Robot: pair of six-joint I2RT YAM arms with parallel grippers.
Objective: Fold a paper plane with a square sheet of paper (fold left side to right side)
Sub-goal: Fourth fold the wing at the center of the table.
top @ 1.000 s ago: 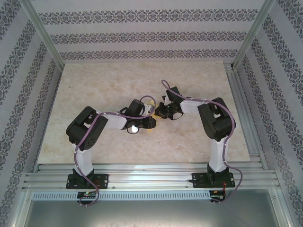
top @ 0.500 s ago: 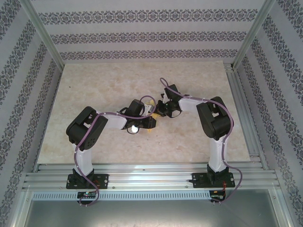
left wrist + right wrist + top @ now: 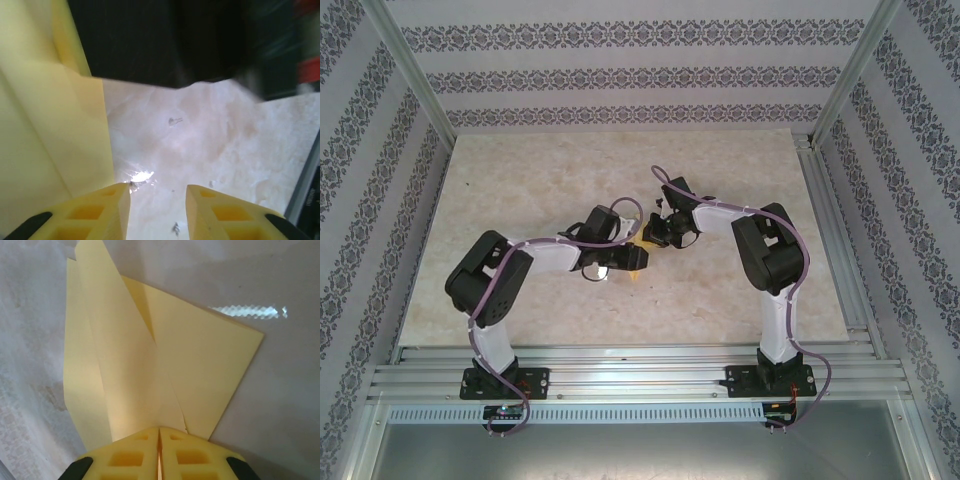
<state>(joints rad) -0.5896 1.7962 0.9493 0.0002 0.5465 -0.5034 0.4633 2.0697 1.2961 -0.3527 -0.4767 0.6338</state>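
The mustard-yellow sheet of paper (image 3: 150, 350) is folded, with creases and a pointed far end, and lies on the marble table. My right gripper (image 3: 159, 432) is shut on its near edge, the paper coming out from between the pressed fingers. In the left wrist view the same paper (image 3: 50, 125) fills the left side. My left gripper (image 3: 157, 192) stands open beside it, with bare table between its fingers; its left fingertip (image 3: 117, 192) is at the paper's edge. From above, the two grippers (image 3: 642, 258) (image 3: 657, 235) meet at mid-table with a sliver of paper (image 3: 641, 242) between them.
The pale marble tabletop (image 3: 520, 180) is ringed by patterned walls and aluminium posts (image 3: 410, 75). A metal rail (image 3: 620, 375) carries both arm bases at the near edge. A small white glare spot (image 3: 141, 176) lies on the table near the left fingers.
My left gripper has opened and let go of the paper, and the left arm's elbow has swung left. The right gripper has edged slightly left, still shut on the paper.
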